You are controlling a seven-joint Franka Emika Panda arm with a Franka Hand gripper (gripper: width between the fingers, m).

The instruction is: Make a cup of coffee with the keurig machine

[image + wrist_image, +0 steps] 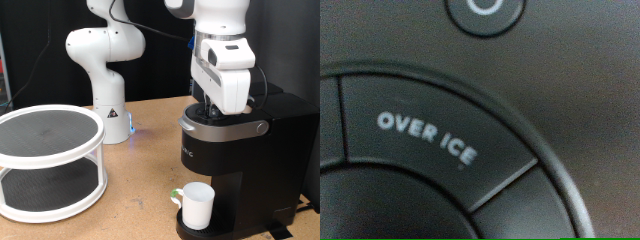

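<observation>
The black keurig machine (240, 160) stands at the exterior view's right, lid down, silver-grey handle at its front. The white cup (197, 205) sits on the drip tray under the spout, handle towards the exterior view's left. My gripper (214, 107) hangs straight down onto the top of the machine, its fingertips at the button panel. The wrist view is filled by the machine's top panel (550, 100) at very close range, with a button marked OVER ICE (425, 140) and part of a round button (485, 10). No fingers show there.
A white two-tier round rack (48, 160) stands at the exterior view's left. My own white arm's base (105, 80) stands behind it on the wooden table (135, 195), with a small blue light beside it.
</observation>
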